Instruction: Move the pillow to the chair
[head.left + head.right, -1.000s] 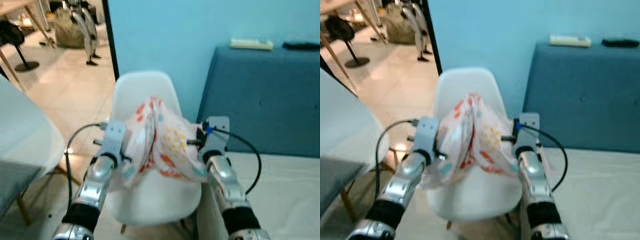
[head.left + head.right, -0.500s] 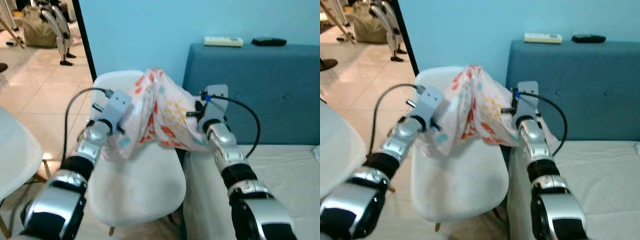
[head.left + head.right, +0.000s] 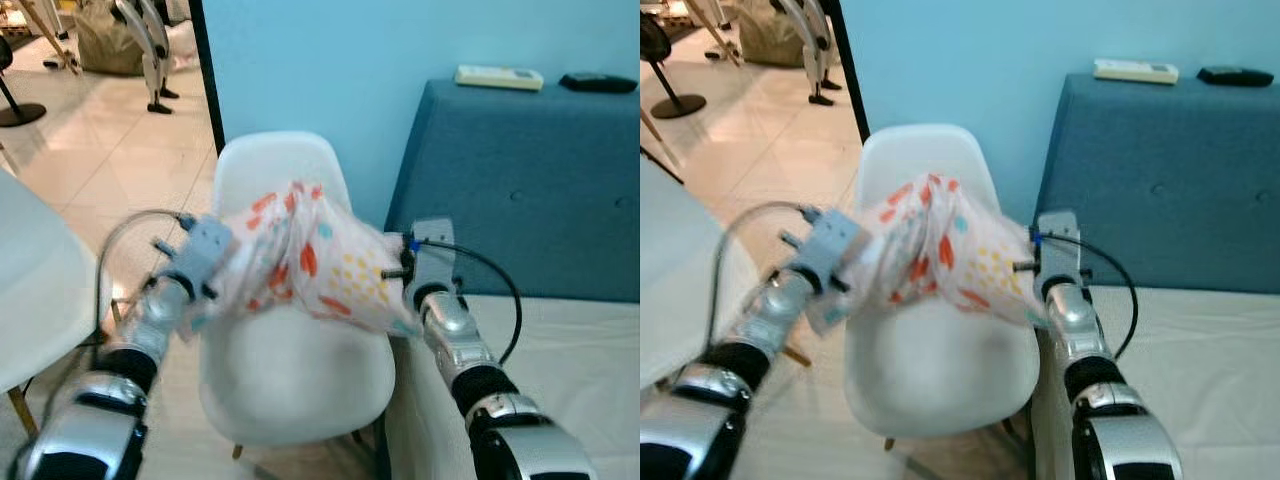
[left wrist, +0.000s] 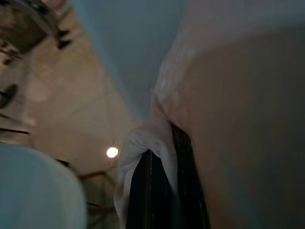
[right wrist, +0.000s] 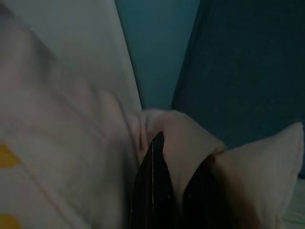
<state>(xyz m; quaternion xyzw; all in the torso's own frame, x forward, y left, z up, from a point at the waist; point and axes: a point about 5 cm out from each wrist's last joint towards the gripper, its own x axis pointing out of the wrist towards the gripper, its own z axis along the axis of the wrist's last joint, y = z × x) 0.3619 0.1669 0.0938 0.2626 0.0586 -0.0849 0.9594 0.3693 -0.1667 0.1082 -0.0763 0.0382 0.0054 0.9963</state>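
Head camera, left eye: the pillow (image 3: pixel 305 268) hangs bunched between both arms, up in the air right over the white chair (image 3: pixel 290 375), not touching the seat yet. The left gripper (image 3: pixel 207 262) has one end, the right gripper (image 3: pixel 400 277) the other.

Right eye, same story. The blue headboard (image 3: pixel 1180 170) is just beside the chair, with the bed (image 3: pixel 1200 370) below it.

Left wrist: black fingers (image 4: pixel 183 191) are pinched tight on a fold of white fabric.

Right wrist: fingers (image 5: pixel 152 186) are clamped on a corner of the cover too.

Tip for this bit, I'd say: lower both ends evenly so the pillow settles in the middle of the seat, then let go together. Dropping one side first probably slides it off the front edge.
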